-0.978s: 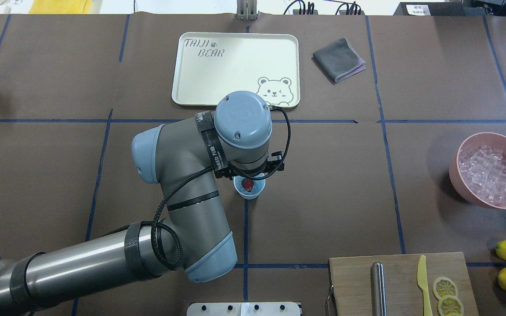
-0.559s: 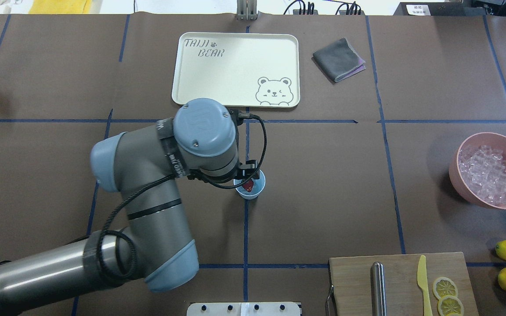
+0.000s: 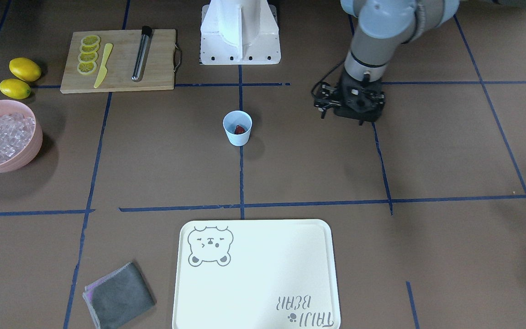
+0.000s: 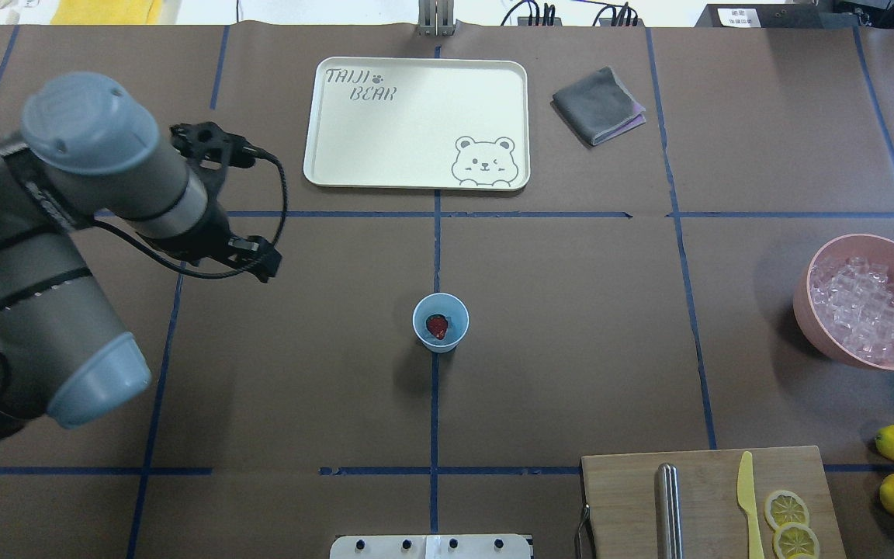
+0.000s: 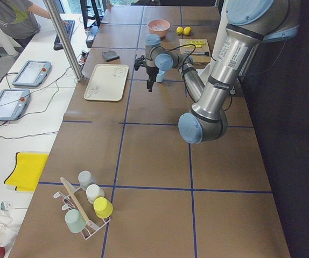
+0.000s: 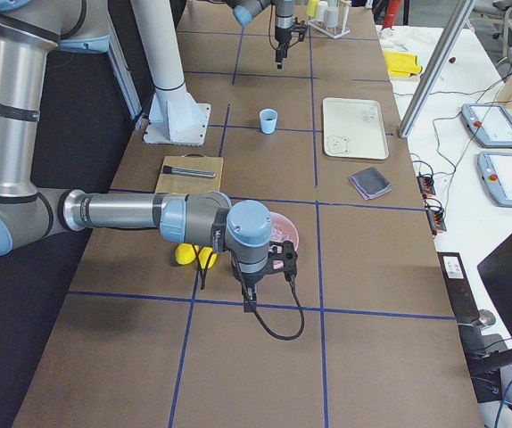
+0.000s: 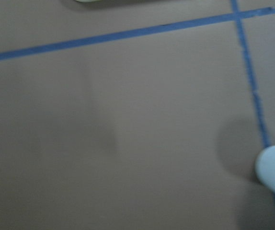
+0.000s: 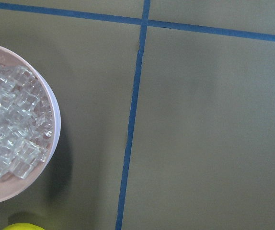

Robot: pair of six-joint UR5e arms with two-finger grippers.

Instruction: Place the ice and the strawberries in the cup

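The left gripper (image 3: pixel 356 116) is hanging over bare table (image 3: pixel 299 173). Its jaws are spread wide open. Well apart from it, toward the table's middle, the cup (image 3: pixel 237 128) is standing upright with the strawberry (image 3: pixel 240 130) lying inside. The right gripper (image 6: pixel 249 287) is hovering just beside the pink bowl (image 8: pixel 56 120), and its jaws are wide open. All the ice (image 8: pixel 8 129) is sitting in that bowl. The berry half looks done; the ice is yet to go in.
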